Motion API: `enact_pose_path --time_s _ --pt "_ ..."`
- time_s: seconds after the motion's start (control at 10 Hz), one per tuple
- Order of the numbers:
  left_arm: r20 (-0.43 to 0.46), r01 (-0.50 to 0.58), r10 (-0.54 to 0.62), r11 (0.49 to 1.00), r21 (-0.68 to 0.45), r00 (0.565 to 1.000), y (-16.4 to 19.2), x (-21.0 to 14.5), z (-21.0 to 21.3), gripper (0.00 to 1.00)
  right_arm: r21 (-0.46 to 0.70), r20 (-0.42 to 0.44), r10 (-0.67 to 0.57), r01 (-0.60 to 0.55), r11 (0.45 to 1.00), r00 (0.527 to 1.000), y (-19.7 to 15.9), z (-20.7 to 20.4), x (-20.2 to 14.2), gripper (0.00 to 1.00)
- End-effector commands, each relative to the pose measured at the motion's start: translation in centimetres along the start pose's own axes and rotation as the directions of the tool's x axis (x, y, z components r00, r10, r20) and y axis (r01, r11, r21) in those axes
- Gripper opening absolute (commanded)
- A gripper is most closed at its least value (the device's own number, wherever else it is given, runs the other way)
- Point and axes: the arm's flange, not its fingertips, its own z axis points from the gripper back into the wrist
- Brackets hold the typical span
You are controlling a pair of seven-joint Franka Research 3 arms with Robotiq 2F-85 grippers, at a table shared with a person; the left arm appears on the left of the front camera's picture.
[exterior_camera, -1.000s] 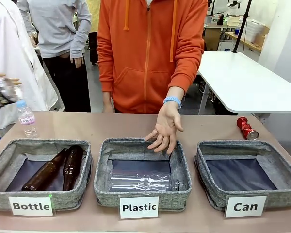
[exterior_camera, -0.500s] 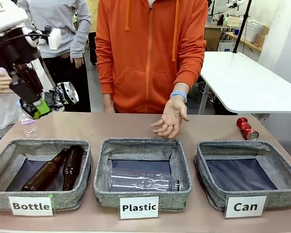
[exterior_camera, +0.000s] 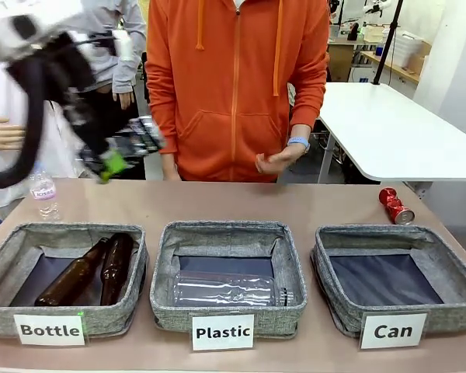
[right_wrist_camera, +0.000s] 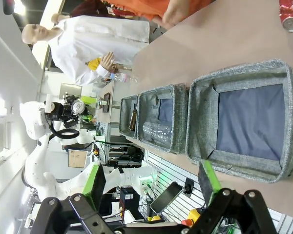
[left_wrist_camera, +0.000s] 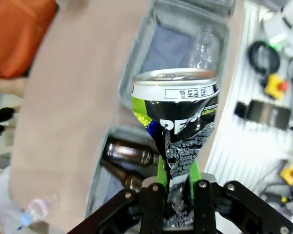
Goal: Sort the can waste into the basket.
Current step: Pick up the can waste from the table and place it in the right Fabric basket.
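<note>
A crushed black can [exterior_camera: 140,138] with green-and-white marks hangs in the air above the table's back left, and my left gripper [exterior_camera: 115,162] is shut on it. In the left wrist view the can [left_wrist_camera: 178,122] rises between the shut fingers [left_wrist_camera: 172,192]. A shiny red crushed can [exterior_camera: 394,206] lies on the table behind the grey "Can" basket [exterior_camera: 326,260], which holds nothing. In the right wrist view my right gripper [right_wrist_camera: 151,181] stands open short of that basket [right_wrist_camera: 195,122], with the red can [right_wrist_camera: 290,10] beyond it.
The "Bottle" basket [exterior_camera: 4,252] holds two brown bottles, and the "Plastic" basket [exterior_camera: 165,256] holds a clear bottle. A small plastic bottle [exterior_camera: 43,190] stands at the back left. A person in orange holds a hand [exterior_camera: 276,161] near the waist.
My left arm has swung rightward with the black can, from the far left toward the table's middle. The person's hand has drawn back from over the Plastic basket.
</note>
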Motion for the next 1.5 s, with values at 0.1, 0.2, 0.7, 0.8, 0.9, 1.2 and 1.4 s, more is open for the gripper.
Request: enact_pose_path --time_s 0.1,0.2,0.7,0.8,0.9,1.2,1.4 --pt "0.1 0.204 -0.205 0.979 0.023 0.974 -2.0 13.1 -5.9 0.19 -0.023 0.056 0.037 -0.036 0.999 0.998 1.8 4.7 -0.2 1.0" --pt "0.126 0.26 -0.258 0.966 0.002 0.958 -2.4 18.1 -8.0 0.19 -0.047 0.073 0.043 -0.04 0.998 0.996 2.5 7.9 -0.8 1.0" --pt "0.088 0.417 -0.408 0.895 -0.156 0.909 -8.5 35.9 -22.1 0.19 -0.087 0.204 -0.016 0.034 0.996 0.979 -1.1 20.3 -3.0 1.0" --pt "0.057 0.441 -0.438 0.878 -0.188 0.897 -10.0 37.0 -24.9 0.19 -0.05 0.271 -0.046 0.062 0.997 0.962 -2.0 21.6 -3.0 1.0" --pt "0.021 0.449 -0.456 0.866 -0.22 0.89 -10.8 37.4 -27.3 0.19 -0.101 0.204 -0.028 0.049 0.994 0.978 0.2 18.9 -4.3 1.0" --pt "-0.043 0.429 -0.455 0.864 -0.263 0.89 -11.6 37.0 -29.9 0.19 -0.101 0.204 -0.028 0.049 0.994 0.978 0.2 18.9 -4.3 1.0" --pt "-0.062 0.438 -0.466 0.864 -0.248 0.883 -12.0 37.2 -30.8 0.75 -0.101 0.204 -0.028 0.049 0.994 0.978 0.2 18.9 -4.3 1.0"
